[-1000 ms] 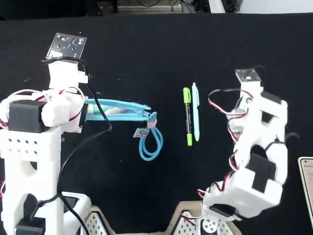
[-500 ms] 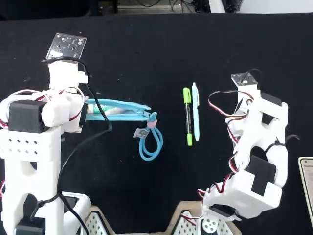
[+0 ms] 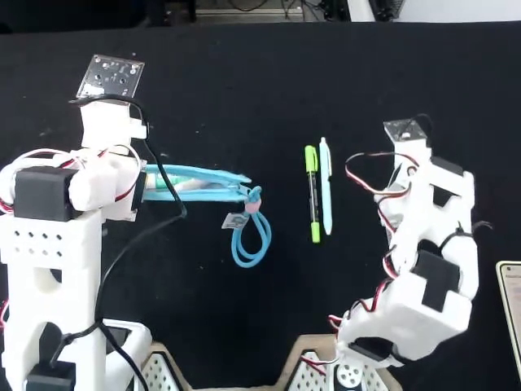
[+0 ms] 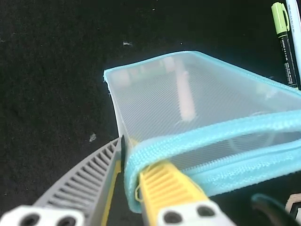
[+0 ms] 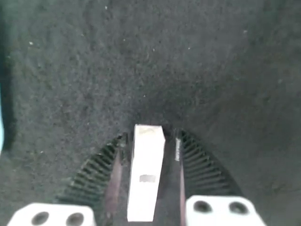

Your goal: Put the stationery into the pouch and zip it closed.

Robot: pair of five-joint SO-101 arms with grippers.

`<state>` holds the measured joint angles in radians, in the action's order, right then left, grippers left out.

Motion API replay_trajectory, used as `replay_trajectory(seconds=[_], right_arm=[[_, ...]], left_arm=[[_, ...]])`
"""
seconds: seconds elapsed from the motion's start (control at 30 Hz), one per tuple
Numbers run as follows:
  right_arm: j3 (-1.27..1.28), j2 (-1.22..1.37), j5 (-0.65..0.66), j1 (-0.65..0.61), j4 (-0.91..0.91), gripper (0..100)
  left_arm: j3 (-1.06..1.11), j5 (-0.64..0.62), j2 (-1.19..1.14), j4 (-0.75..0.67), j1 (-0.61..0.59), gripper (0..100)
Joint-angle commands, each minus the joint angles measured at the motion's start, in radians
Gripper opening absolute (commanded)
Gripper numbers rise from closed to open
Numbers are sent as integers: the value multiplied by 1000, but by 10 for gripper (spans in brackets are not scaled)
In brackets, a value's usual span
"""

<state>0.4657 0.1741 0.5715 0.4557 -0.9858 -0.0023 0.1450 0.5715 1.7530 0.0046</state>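
Jaws on your left gripper (image 4: 136,186) clamp the rim of the open pouch (image 4: 197,103); your right gripper (image 5: 148,139) jaws are partly open and empty. The green marker (image 3: 312,192) and blue pen (image 3: 326,186) lie side by side on the tabletop (image 3: 244,81), so you likely have filling and zipping left to do.

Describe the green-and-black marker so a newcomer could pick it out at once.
Near the middle of the black table, two pens lie side by side. The marker is the one nearer the blue pouch; unlike the pale blue pen beside it, it has a black barrel with bright green ends.
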Motion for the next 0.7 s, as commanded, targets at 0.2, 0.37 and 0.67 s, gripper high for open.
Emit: replay_trajectory(seconds=[0.2, 0.37, 0.67], right_arm=[[-139, -22, 9, 49, -130, 11], [-196, -166, 12, 34, -354, 10], [24, -607, 5, -137, -462, 10]], left_arm=[[2, 9, -8, 6, -2, 30], [1, 9, -8, 6, -2, 30], [2, 9, -8, 6, -2, 30]])
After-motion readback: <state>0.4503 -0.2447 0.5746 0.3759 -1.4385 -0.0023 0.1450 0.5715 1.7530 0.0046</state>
